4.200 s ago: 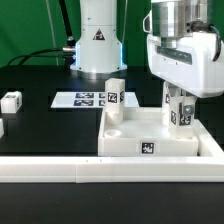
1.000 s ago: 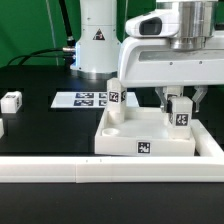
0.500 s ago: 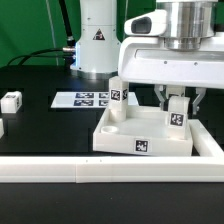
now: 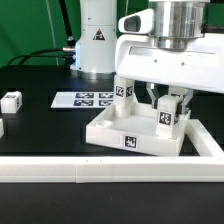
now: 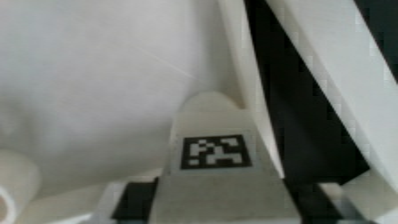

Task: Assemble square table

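Leg (image 4: 166, 116) sits upright in the tabletop (image 4: 135, 135) corner socket, directly below your gripper (image 4: 166, 104), fingers clamped on it. Risk: the top looks skewed against the border rail (image 4: 60, 170); further twisting could drag it and cross-thread the leg.

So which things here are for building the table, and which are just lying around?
For the job:
- square table top
- leg in the end effector
- leg standing in the top
- spare leg

Lying about:
- marker board
- border rail
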Motion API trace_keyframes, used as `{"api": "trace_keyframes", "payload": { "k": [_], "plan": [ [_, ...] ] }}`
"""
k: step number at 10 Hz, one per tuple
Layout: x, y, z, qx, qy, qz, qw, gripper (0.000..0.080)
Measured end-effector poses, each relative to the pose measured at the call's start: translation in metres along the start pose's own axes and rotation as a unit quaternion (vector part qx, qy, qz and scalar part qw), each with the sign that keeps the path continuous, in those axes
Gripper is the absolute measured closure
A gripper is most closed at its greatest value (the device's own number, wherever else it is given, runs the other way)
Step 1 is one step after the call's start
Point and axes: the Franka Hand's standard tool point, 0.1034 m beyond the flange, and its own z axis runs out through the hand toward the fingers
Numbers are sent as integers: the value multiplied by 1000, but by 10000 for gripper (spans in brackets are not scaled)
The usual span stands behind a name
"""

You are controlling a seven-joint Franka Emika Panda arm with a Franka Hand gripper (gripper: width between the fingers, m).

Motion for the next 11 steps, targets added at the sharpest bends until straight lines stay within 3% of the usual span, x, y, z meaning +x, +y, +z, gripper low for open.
{"api": "trace_keyframes", "payload": {
  "k": [1,2,6,8,10,11],
  "plan": [
    [-5,-2,-2,2,-2,-14,1000,331],
    [-5,-3,-8,6,-1,-44,999,214],
    [5,19,-45,18,-11,-150,988,154],
    [19,44,-49,9,-41,-210,977,150],
    [34,64,-50,8,-50,-236,971,150],
    [33,62,-50,7,-50,-231,972,150]
  ]
}}
